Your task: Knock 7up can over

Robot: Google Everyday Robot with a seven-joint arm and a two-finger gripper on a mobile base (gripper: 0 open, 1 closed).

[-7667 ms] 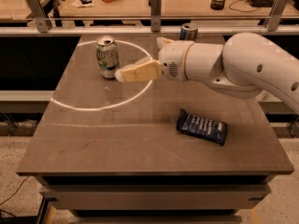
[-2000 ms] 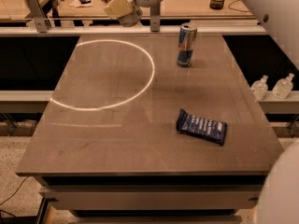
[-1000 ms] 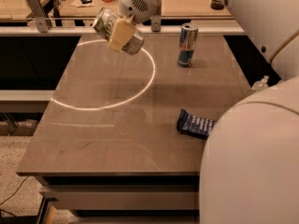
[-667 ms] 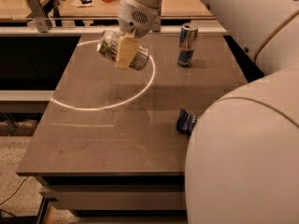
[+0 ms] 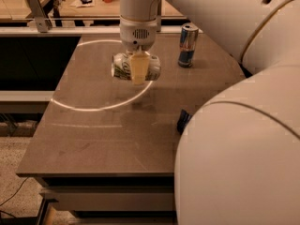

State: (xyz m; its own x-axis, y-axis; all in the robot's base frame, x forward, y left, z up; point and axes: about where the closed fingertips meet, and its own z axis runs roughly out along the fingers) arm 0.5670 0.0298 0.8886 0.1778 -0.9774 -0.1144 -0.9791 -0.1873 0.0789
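The 7up can (image 5: 123,67), green and white, lies on its side in my gripper (image 5: 137,77) above the back middle of the brown table (image 5: 93,135). A tan finger (image 5: 138,69) crosses the can's front, and the jaws are shut on it. The can hangs a little above the tabletop, over the right part of a bright ring of light (image 5: 70,104). Its shadow falls on the table just below. My white wrist (image 5: 137,27) reaches straight down onto it from above.
A taller slim blue-and-silver can (image 5: 188,45) stands upright at the back right. A dark blue packet (image 5: 183,121) lies at mid right, mostly hidden by my large white arm (image 5: 243,163). Benches with clutter stand behind the table.
My gripper has carried the can from the back left edge down and toward the table's middle, turning it on its side. My arm now covers more of the right side and the packet.
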